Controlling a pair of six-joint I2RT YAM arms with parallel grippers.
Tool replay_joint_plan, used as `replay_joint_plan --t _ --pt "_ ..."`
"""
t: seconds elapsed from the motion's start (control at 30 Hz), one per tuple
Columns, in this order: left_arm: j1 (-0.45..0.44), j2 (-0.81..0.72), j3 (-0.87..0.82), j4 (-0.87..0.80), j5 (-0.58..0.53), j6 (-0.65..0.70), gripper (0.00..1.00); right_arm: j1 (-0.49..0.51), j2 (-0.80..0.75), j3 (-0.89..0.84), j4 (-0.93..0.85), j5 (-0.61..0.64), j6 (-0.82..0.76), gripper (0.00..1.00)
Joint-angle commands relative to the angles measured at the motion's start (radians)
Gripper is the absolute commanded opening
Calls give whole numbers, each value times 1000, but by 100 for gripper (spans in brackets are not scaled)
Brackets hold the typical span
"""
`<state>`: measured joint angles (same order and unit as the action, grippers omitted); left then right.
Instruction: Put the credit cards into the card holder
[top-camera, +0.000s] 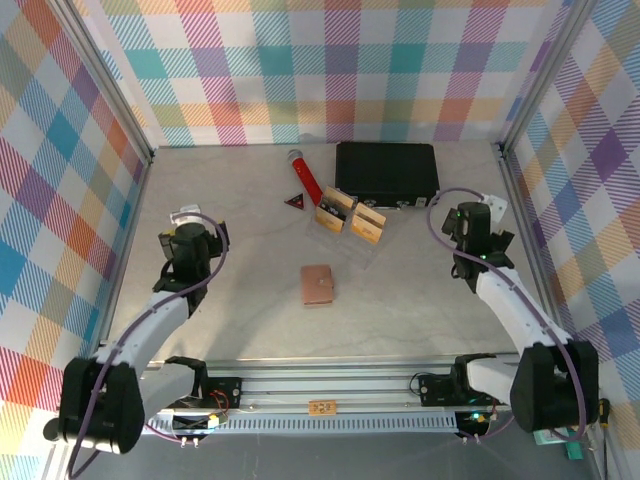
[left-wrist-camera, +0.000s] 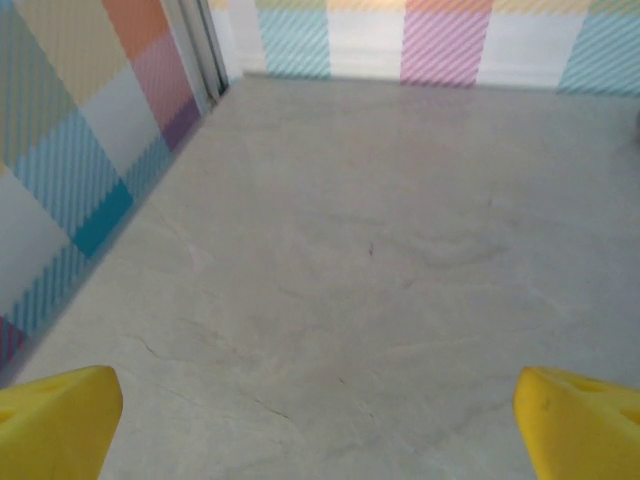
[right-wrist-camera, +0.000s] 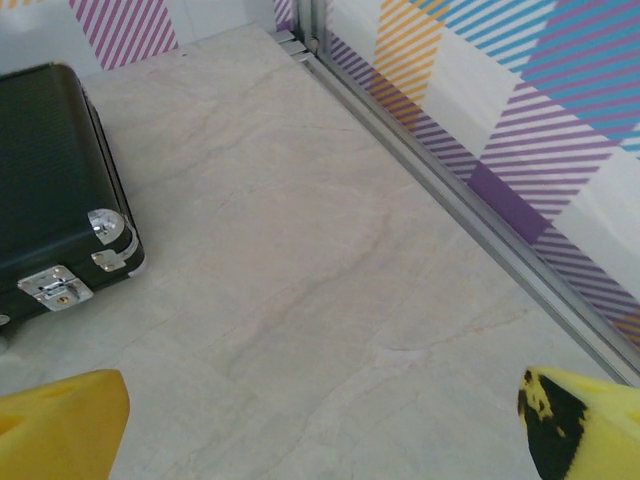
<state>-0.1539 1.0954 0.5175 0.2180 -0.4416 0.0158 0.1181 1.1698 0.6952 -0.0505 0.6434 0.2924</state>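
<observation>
Yellow left fingers (left-wrist-camera: 60, 425) released and spread wide over bare bench (left-wrist-camera: 380, 250), grasping nothing. Right fingers (right-wrist-camera: 60, 425) likewise parted and empty, with a black case (right-wrist-camera: 50, 180) at their 10 o'clock. From above: card holder (top-camera: 318, 284), a flat reddish-brown rectangle, lying alone at bench centre, well apart from both arms. At its 1 o'clock, a clear tray (top-camera: 350, 246) holding the credit cards (top-camera: 336, 208), gold-tan with dark bands, in two groups side by side. At the tray's 10 o'clock, a red triangle (top-camera: 294, 202) and a red stick (top-camera: 305, 176).
</observation>
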Motion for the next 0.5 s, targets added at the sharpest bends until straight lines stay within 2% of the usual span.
replay_joint_plan --t 0.0,0.27,0.37,0.47 --pt "7 70 -52 208 16 -10 100 0 50 -67 208 1 -117 99" --pt "10 259 -144 481 23 56 100 0 160 -259 615 -153 -214 99" --pt "10 301 -93 427 64 65 100 -1 199 -327 812 -242 -239 99" --pt "35 317 -62 381 181 60 100 -5 279 -368 977 -284 -267 99"
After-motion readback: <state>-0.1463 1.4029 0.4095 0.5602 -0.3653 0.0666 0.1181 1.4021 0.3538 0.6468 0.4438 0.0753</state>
